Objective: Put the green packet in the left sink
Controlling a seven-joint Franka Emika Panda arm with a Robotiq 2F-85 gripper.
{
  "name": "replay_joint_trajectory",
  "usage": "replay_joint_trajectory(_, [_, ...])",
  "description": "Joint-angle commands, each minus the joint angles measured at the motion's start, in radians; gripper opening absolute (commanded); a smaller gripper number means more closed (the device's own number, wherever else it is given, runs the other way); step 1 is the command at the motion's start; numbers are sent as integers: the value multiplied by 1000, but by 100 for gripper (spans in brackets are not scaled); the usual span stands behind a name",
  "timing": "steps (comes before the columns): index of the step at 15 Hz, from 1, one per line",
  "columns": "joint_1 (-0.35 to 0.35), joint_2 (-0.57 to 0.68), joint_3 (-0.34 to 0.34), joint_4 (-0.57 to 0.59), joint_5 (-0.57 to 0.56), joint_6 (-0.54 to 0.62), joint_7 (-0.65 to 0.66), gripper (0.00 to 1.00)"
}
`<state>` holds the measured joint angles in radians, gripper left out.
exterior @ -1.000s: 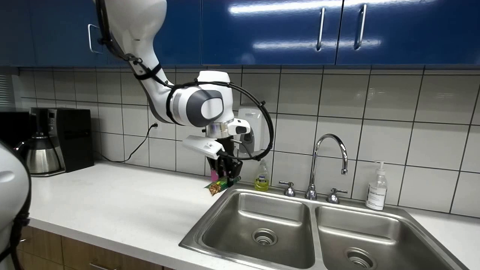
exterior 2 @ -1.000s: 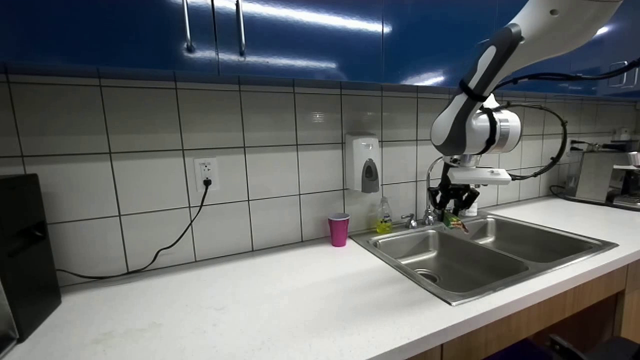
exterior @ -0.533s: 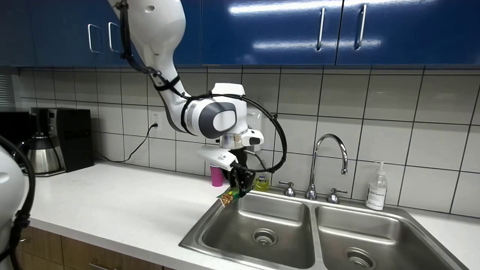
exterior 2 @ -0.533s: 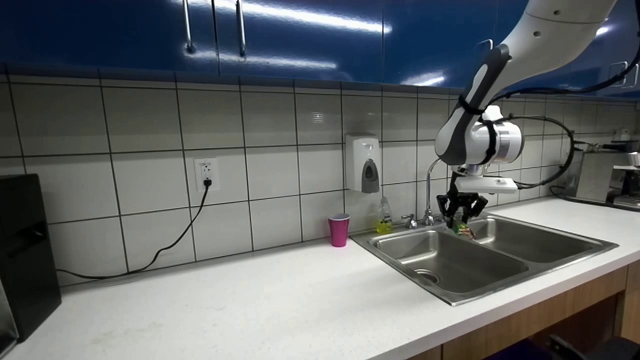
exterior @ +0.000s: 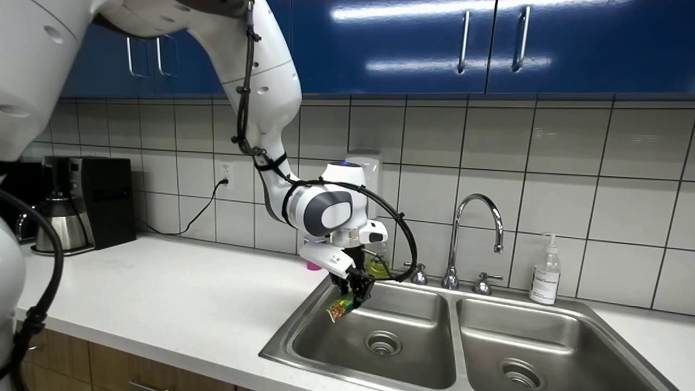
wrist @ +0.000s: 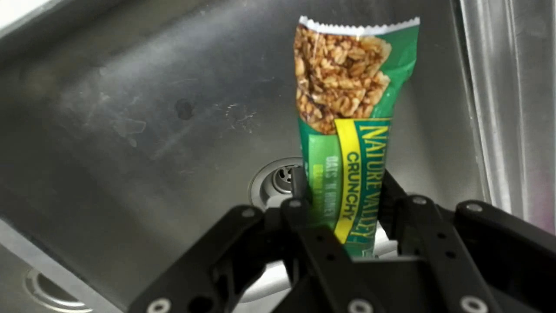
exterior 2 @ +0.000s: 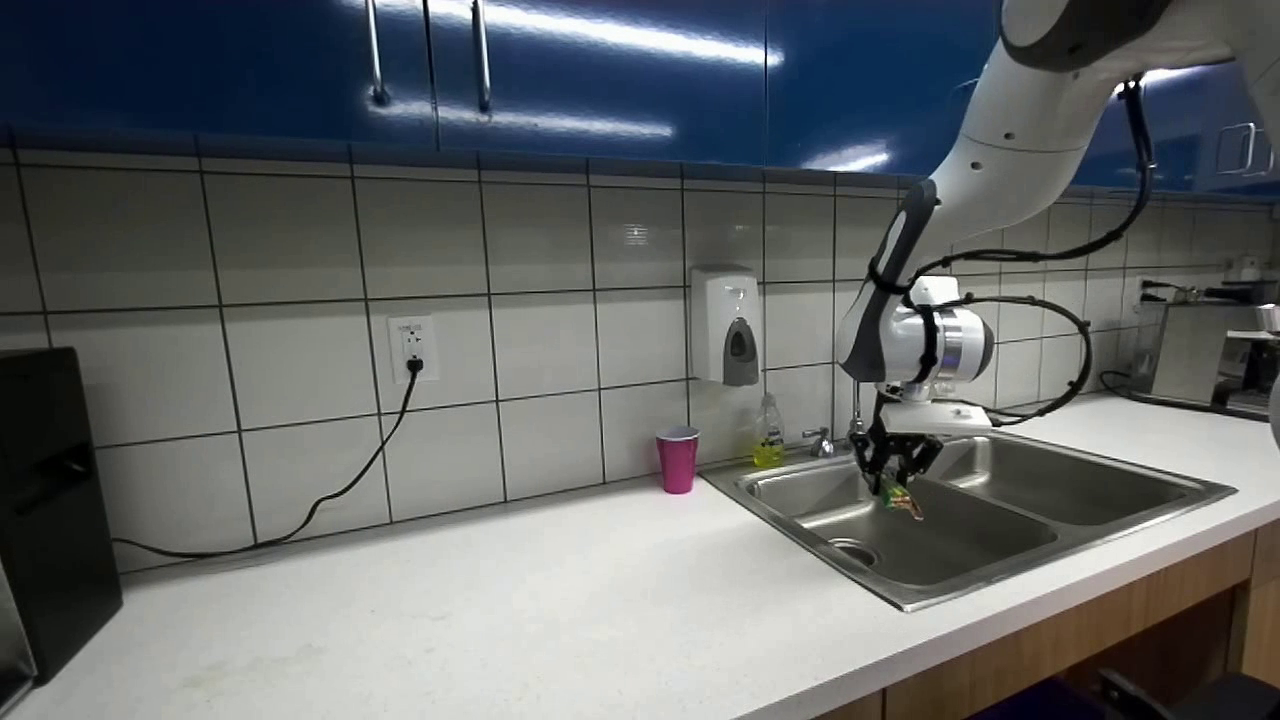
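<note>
- The green packet (wrist: 352, 108), lettered Nature Valley Crunchy, hangs in the air over the left sink (exterior: 423, 353), its serrated end toward the top of the wrist view; in both exterior views the print is too small to read.
- The gripper (wrist: 345, 187) is closed on the packet, a finger against each long edge, the jaws parted only by the packet's width.
- Just left of the packet in the wrist view, a finger covers part of the drain (wrist: 274, 184); a slice of the right sink (wrist: 15, 282) fills the lower left corner.
- The white arm (exterior: 269, 103) reaches down from the upper left in an exterior view, where a chrome faucet (exterior: 454, 250) and a pump bottle (exterior: 545, 277) stand in plain sight right of centre.
- A pink cup (exterior 2: 678, 462) stands whole on the counter (exterior 2: 500, 600), right of centre in an exterior view, near a bottle of yellow liquid (exterior 2: 768, 445); only bits of the cup (exterior: 314, 265) show behind the arm in an exterior view.
- A coffee machine (exterior: 106, 201) with a steel carafe (exterior: 62, 228) sits at the left in an exterior view; blue cabinets (exterior: 391, 49) cross the top of both exterior views.
</note>
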<state>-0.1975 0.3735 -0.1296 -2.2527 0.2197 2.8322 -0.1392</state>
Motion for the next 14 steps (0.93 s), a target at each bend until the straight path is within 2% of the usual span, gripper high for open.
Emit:
replay_joint_trajectory(1, [-50,146,62,122,-3,18,-17,15])
replay_joint_trajectory(8, [-43,339,62,264,-58,15,10,15])
replay_joint_trajectory(14, [-32,434,54,333,-88,13,21,15])
